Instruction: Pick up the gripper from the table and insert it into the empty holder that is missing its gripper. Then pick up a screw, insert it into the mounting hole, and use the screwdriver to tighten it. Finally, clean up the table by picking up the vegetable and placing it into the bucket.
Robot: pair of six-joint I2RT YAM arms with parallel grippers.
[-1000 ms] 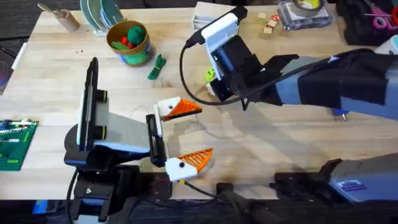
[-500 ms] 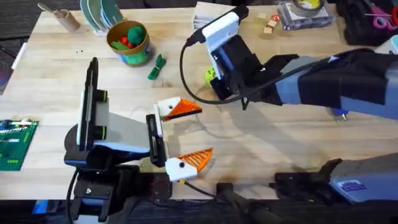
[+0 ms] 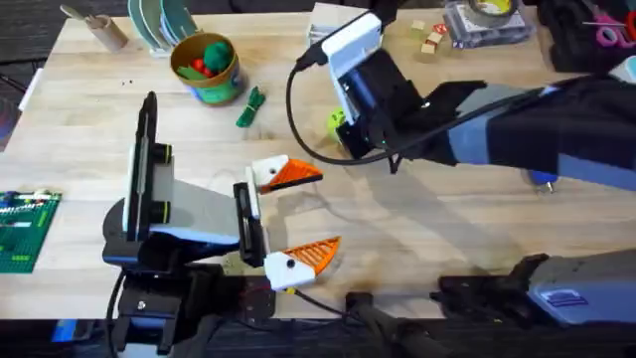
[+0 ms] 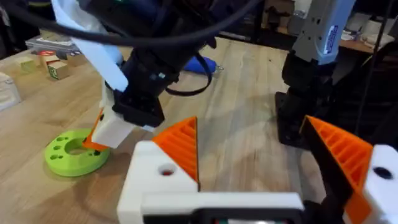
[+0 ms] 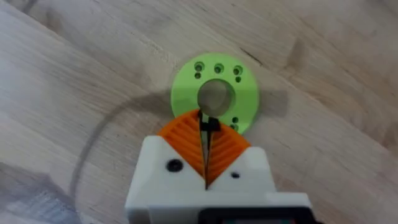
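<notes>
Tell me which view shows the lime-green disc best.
The right wrist view: the lime-green disc lies nearly whole from above, most holes visible, just beyond the right gripper. The left wrist view shows it slanted and part-covered; the overhead view shows a sliver beside the arm.

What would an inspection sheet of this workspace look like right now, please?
Surface: wooden table, bare at the middle.
Job's things: vegetable lying beside the bucket, not in it; screwdriver lying on the table.
Clutter: lime-green disc; green brick plate at the table's edge; wooden blocks.
Grippers: left tool open, an orange tip on each finger; right tool shut on a thin black part, over the disc's rim.
Cables: black cable looping from the right arm above the table.
Surroundings: dark floor, shelving and equipment beyond the table.
</notes>
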